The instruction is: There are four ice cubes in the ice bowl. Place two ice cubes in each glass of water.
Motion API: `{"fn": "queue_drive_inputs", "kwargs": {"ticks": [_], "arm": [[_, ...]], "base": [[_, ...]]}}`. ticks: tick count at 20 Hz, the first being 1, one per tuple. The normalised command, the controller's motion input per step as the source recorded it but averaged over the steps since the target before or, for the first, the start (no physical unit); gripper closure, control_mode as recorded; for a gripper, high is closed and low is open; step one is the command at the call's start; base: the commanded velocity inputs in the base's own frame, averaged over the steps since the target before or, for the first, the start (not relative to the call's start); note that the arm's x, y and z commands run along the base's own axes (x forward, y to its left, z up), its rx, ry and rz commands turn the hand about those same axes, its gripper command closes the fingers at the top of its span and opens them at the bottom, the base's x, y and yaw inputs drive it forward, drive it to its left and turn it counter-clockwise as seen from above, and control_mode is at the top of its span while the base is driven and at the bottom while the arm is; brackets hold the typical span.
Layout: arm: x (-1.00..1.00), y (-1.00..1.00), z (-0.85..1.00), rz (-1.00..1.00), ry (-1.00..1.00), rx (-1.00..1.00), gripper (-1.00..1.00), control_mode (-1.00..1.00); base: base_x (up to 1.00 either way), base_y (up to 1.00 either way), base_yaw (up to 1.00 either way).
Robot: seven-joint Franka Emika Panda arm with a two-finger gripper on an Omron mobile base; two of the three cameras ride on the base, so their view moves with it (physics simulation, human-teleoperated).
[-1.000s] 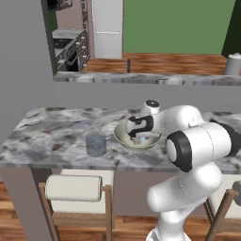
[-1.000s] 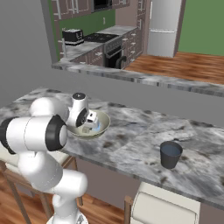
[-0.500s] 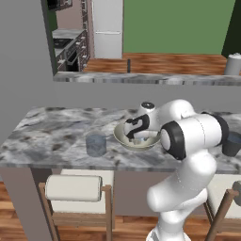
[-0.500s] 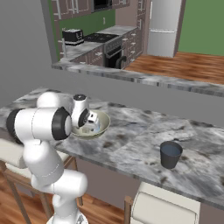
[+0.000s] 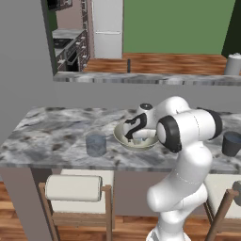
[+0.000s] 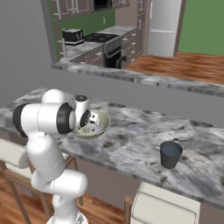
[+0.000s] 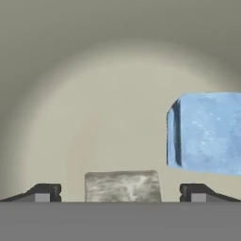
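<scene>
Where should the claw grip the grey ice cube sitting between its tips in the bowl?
Likely across the two opposite side faces of the grey ice cube. It lies flat on the ice bowl floor, squared between the open claw tips, so a straight descent along the hand view should pinch it. The blue ice cube sits off to one side, apart.

Open two-finger gripper (image 7: pixel 120 194) sits low inside the wide beige bowl (image 7: pixel 70 94), curved walls close all round; a grey-white ice cube (image 7: pixel 122 186) lies between the spread tips; a pale blue cube (image 7: pixel 207 132) blocks the right; bare bowl floor to the left.
</scene>
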Motion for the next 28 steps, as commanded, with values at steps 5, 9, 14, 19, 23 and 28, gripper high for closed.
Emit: {"fn": "queue_drive_inputs", "kwargs": {"ticks": [5,9,14,19,23,28], "arm": [[0.01,0.0,-0.11,0.0,0.0,0.0,-1.0,-1.0],[0.0,0.0,-0.15,0.0,0.0,-0.01,-1.0,-1.0],[0.0,0.0,-0.17,0.0,0.0,-0.02,-1.0,-1.0],[0.0,0.0,-0.16,0.0,0.0,-0.03,1.0,-1.0],[0.0,0.0,-0.21,-0.01,0.0,-0.03,1.0,-1.0],[0.0,0.0,-0.19,-0.02,0.0,-0.03,1.0,-1.0]], "base": [[0.0,0.0,0.0],[0.0,0.0,0.0],[0.0,0.0,0.0],[0.0,0.0,0.0],[0.0,0.0,0.0],[0.0,0.0,0.0]]}}
